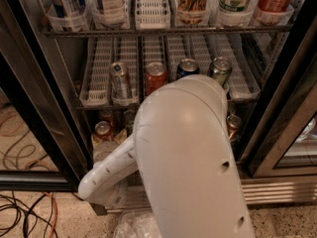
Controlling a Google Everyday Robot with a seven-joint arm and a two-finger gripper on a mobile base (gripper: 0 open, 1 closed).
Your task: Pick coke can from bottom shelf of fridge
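The coke can [102, 130], small and red with a silver top, stands at the left front of the dim bottom shelf [106, 150] of the fridge [277, 108]. My big white arm [188, 157] fills the middle of the view and hides most of that shelf. Its forearm runs down-left, and the gripper [115, 144] sits at the shelf's front, just below and right of the coke can, mostly hidden. A copper-brown can [234, 125] shows at the shelf's right.
The middle rack holds a silver can [120, 80], an orange-red can [155, 75], a blue can [187, 67] and a green can [219, 70]. Bottles stand on the top rack [163, 29]. Cables [25, 212] lie on the floor at left. Clear plastic [133, 226] lies below.
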